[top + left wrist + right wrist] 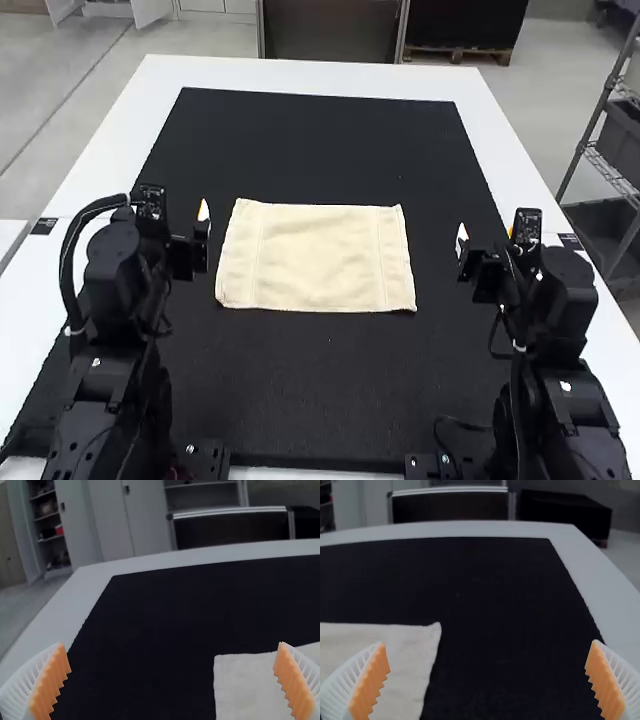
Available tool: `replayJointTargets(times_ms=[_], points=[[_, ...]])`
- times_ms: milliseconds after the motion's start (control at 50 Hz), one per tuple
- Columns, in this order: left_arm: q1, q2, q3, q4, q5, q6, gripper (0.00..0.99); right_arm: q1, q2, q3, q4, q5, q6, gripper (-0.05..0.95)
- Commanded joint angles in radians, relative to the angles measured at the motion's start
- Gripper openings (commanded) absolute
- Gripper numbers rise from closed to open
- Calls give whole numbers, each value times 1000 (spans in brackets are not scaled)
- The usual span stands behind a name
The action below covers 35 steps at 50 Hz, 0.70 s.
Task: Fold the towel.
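Observation:
The cream towel [317, 257] lies spread flat, wider than deep, near the middle of the black mat. Left of it in the high view is my left gripper [203, 215], and my right gripper [463, 240] is to its right, neither touching the cloth. In the left wrist view my left gripper [172, 682] is open, with the towel [240, 685] partly behind one finger. My right gripper [487, 680] also stands open in the right wrist view, where one corner of the towel [415, 650] shows beyond a finger.
A black mat [320, 145] covers much of the white table [110, 135]. Black mat surface surrounds the towel on all sides, and the table's white border runs outside it.

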Motion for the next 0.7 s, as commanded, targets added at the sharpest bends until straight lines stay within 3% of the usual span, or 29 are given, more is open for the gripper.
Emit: replayJointTargets(times_ms=[0, 240, 380, 680], points=[[-5, -8, -4, 26, -6, -25, 959, 12, -5, -7, 16, 6, 21, 910], [-2, -8, -6, 71, -6, -63, 961, 3, -3, -7, 35, 7, 37, 910], [0, -8, -4, 26, -6, -89, 961, 3, -5, -7, 22, 7, 44, 911], [3, -8, -4, 34, -7, -103, 959, 4, -5, -7, 26, 7, 44, 911]])
